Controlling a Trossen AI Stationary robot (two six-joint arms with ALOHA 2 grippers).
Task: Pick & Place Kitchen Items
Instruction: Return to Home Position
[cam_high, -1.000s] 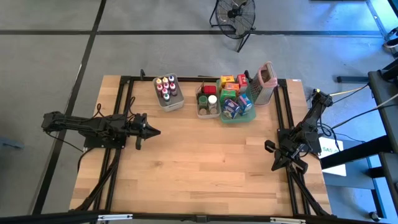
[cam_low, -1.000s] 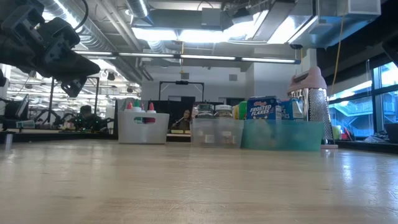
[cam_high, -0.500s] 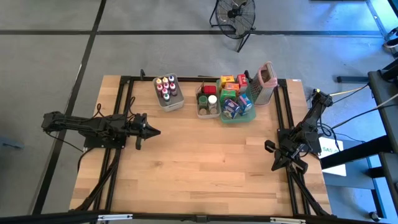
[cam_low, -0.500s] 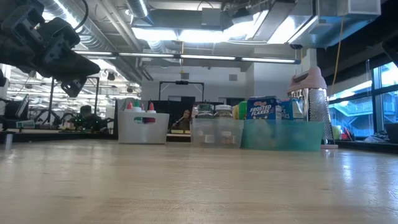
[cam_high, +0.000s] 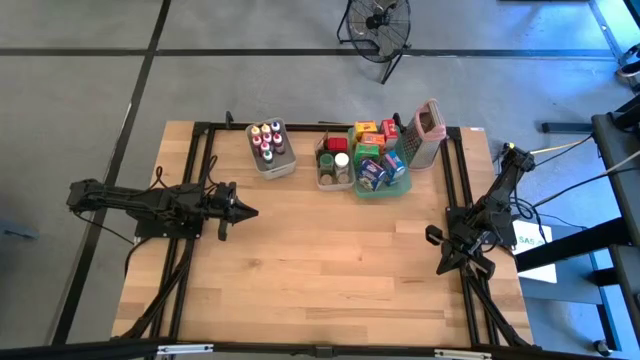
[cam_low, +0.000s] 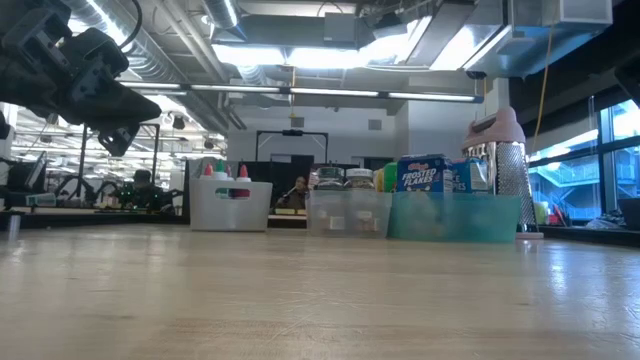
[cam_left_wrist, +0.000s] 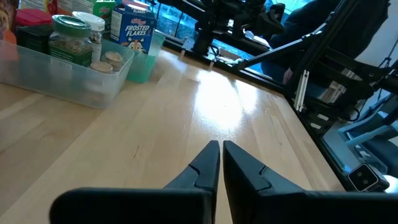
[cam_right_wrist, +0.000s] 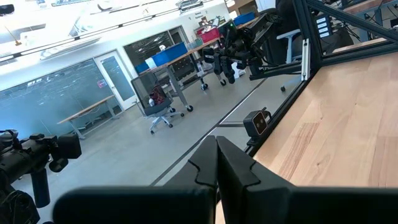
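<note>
The kitchen items stand at the table's far edge. Small bottles with red, white and yellow caps (cam_high: 268, 142) fill a clear bin. Jars (cam_high: 334, 160) sit in a second clear bin, and little boxes (cam_high: 378, 158) stand in a teal tray, among them a blue Frosted Flakes box (cam_left_wrist: 134, 30). My left gripper (cam_high: 252, 212) hovers shut above the table's left middle, pointing toward the right, well short of the bins. In its wrist view my left gripper (cam_left_wrist: 221, 145) is empty. My right gripper (cam_high: 440, 268) waits shut at the right edge; the right wrist view shows my right gripper (cam_right_wrist: 216, 140) empty.
A tall grey box grater with a pink handle (cam_high: 427, 133) stands right of the teal tray (cam_high: 402, 188). Black frame rails (cam_high: 200, 170) run along the table's left and right sides. Bare wood (cam_high: 330, 260) spreads across the middle and near half.
</note>
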